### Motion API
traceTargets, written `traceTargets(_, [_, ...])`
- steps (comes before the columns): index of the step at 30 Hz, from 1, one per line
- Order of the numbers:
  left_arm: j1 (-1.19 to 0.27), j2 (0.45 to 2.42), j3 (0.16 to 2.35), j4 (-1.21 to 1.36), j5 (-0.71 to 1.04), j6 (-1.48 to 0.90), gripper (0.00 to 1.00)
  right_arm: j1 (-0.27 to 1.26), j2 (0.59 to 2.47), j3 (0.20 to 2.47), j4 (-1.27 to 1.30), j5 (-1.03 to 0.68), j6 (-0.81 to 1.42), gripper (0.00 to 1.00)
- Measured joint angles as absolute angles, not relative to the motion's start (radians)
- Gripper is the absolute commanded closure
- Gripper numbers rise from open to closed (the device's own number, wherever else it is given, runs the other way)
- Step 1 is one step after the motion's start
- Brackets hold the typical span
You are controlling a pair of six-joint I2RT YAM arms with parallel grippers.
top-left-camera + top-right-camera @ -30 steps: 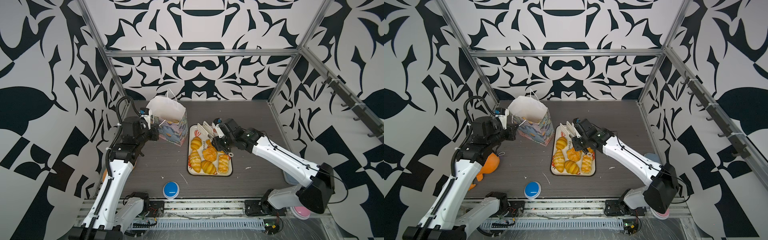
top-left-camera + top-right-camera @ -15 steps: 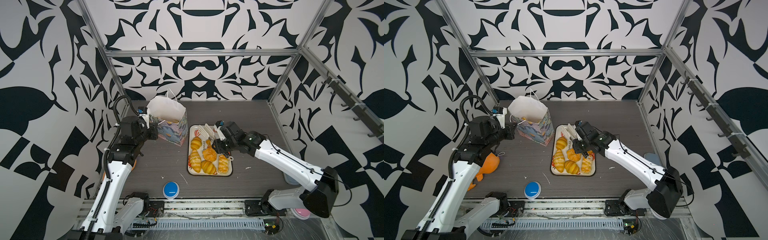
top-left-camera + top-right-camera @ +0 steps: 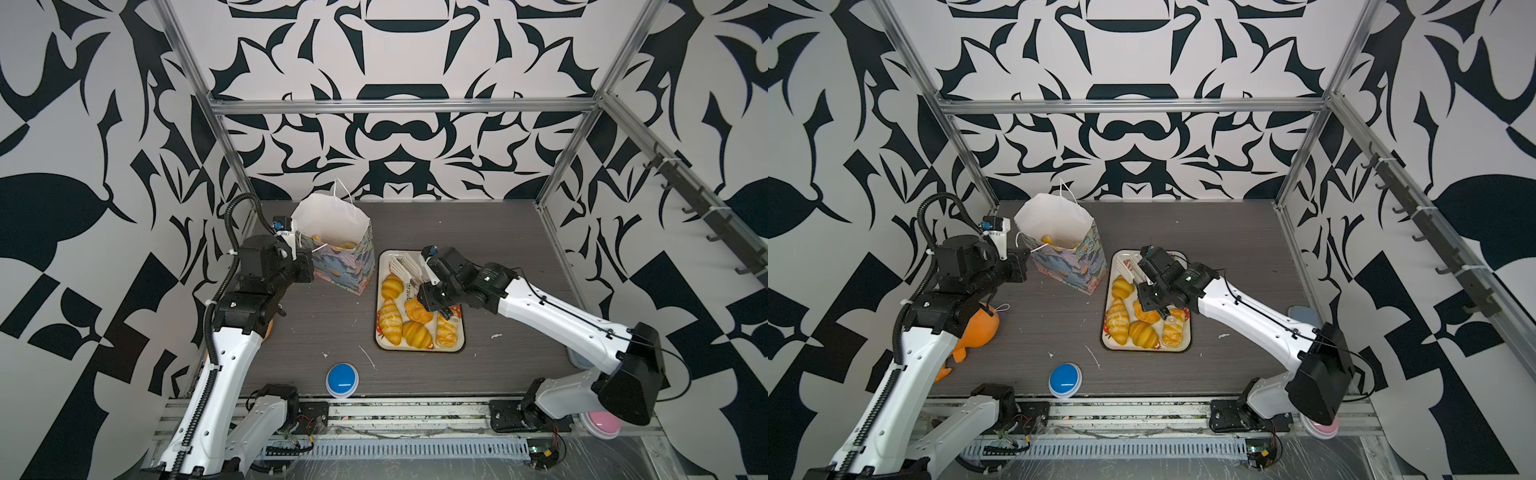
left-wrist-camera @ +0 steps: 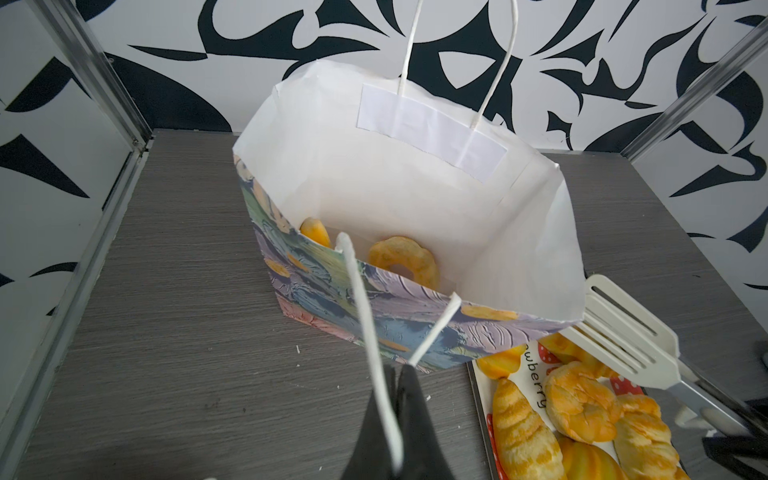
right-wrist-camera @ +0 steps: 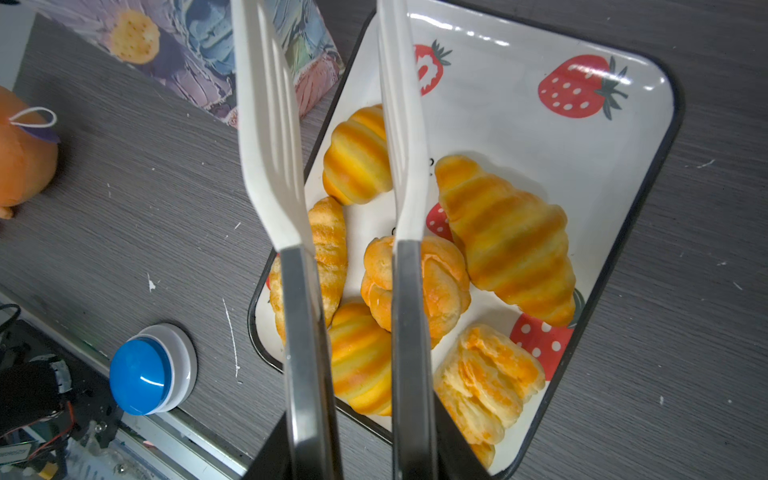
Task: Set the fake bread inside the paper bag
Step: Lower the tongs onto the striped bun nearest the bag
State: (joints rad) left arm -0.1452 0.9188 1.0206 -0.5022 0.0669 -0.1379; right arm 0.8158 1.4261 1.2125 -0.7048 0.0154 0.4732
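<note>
Fake bread plait point(image 5: 449, 282) lies mid-tray point(image 5: 498, 104): draw your empty, parted tongs point(image 5: 270, 124) back from twelve o'clock, then straddle it squarely.

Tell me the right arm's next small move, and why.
Probably lower the white-bladed metal tongs held in the right gripper around the short ridged golden croissant on the strawberry-print tray. The right wrist view shows it between the parted, empty blades. The left gripper pinches a white cord handle, and the flower-print paper bag stands open.
</note>
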Motion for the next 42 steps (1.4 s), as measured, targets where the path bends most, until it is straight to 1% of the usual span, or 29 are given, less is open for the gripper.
traceTargets(5, [-0.146, 0.916, 1.021, -0.503, 0.066, -0.138, 1.00, 0.818, 1.480, 1.213, -0.704, 0.016, 0.473, 0.55])
traceTargets(8, [-0.147, 0.910, 1.021, -0.503, 0.064, -0.138, 1.00, 0.818, 1.505, 1.213, -0.700, 0.017, 0.472, 0.50])
traceTargets(12, [-0.154, 0.908, 1.021, -0.503, 0.064, -0.138, 1.00, 0.818, 1.540, 1.213, -0.687, 0.019, 0.469, 0.48])
traceTargets(31, [-0.163, 0.911, 1.021, -0.506, 0.067, -0.141, 1.00, 0.818, 1.651, 1.213, -0.645, 0.018, 0.469, 0.45])
traceTargets(42, [-0.163, 0.911, 1.022, -0.507, 0.067, -0.141, 1.00, 0.818, 1.663, 1.213, -0.625, 0.001, 0.468, 0.45])
